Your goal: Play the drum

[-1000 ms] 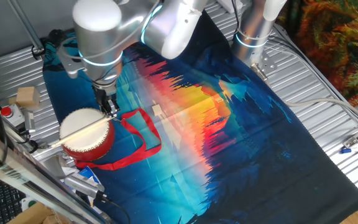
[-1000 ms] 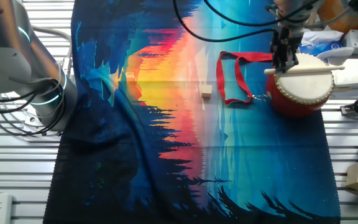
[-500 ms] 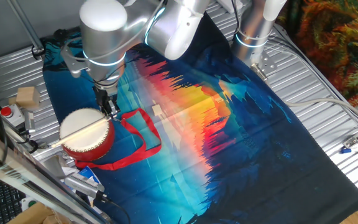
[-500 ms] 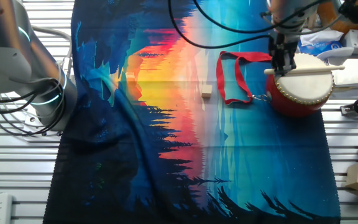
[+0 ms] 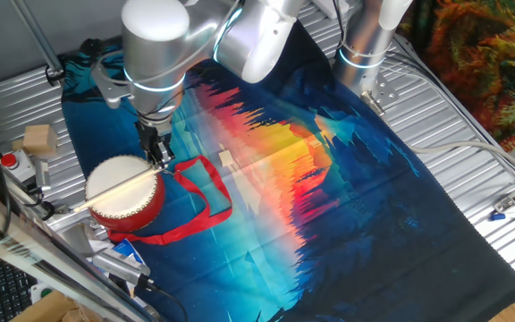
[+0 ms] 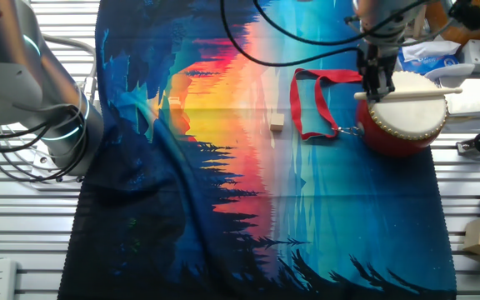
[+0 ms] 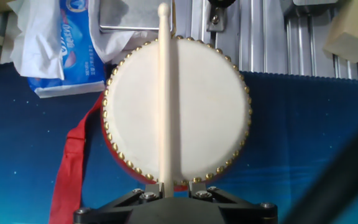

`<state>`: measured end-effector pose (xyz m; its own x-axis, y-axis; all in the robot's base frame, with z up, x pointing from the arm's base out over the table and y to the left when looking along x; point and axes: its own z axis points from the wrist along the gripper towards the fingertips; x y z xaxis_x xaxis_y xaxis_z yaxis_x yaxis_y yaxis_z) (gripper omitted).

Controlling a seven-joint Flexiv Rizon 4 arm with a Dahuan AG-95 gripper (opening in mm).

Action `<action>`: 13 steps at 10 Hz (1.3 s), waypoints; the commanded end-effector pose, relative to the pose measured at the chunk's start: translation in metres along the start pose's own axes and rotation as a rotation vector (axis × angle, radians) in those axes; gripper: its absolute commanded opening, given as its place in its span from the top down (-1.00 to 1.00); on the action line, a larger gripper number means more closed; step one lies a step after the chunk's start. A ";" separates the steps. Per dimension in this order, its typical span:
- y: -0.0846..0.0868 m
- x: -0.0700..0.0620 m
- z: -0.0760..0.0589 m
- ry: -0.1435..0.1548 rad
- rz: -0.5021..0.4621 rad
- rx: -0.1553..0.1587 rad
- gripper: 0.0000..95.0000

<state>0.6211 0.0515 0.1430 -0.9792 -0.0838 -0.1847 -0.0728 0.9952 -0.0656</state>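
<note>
Drum (image 7: 185, 106) sits flat with its round cream skin facing straight up at me. Its sides are red, and tiny gold studs run all around the rim. A red ribbon strap (image 6: 311, 104) trails off it across the bright cloth (image 5: 329, 188). It stands at the cloth's edge, close to the metal table (image 5: 472, 134). My gripper (image 7: 176, 186) is squeezed tight on a thin pale drumstick (image 7: 165, 93). The stick's long line runs away from me, right across the skin and past the far rim. A blue and white packet (image 7: 58, 46) lies beyond the drum, to the left.
</note>
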 end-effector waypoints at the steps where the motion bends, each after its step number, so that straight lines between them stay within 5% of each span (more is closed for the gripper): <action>1: 0.001 -0.001 -0.001 0.138 -0.021 -0.015 0.60; 13: 0.005 0.000 0.003 0.137 -0.050 -0.031 0.60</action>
<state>0.6229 0.0568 0.1387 -0.9908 -0.1287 -0.0410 -0.1271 0.9911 -0.0392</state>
